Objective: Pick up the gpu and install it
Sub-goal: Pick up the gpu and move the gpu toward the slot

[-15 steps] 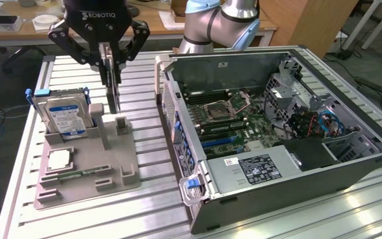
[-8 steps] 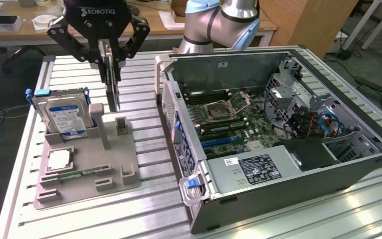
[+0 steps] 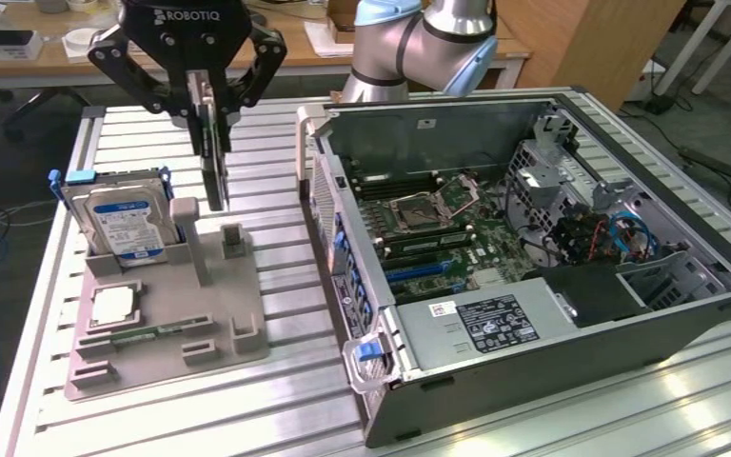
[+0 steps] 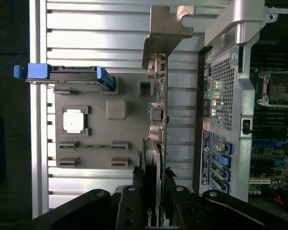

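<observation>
I have the gripper (image 3: 213, 100) closed on the top edge of the graphics card (image 3: 216, 162), which hangs upright and edge-on in the upper left of the exterior view, above the grey parts holder (image 3: 232, 286) on the desk (image 3: 213, 409). Its lower end is close to the holder's posts, and I cannot tell whether it is clear of them. My first worry is the grip itself: the gripper pinches a thin board near one end, so the long free length could swing or twist if I move sharply, and a tilted card would not line up with its slot. In the wrist view the metal bracket (image 4: 165, 28) sits at the far end of the card, and that is the part I judge most likely to catch. Just beside the card, toward the exterior view's left, stands the hard drive (image 3: 118, 219), so any drift that way risks a knock. Toward the exterior view's right is the open computer case (image 3: 670, 314), whose perforated rear panel (image 3: 325, 181) stands between the card and the motherboard (image 3: 467, 228). Crossing too low would strike that wall. Inside, the power supply sits close to the slots (image 3: 423, 269), so a skewed approach could snag or jam.
</observation>
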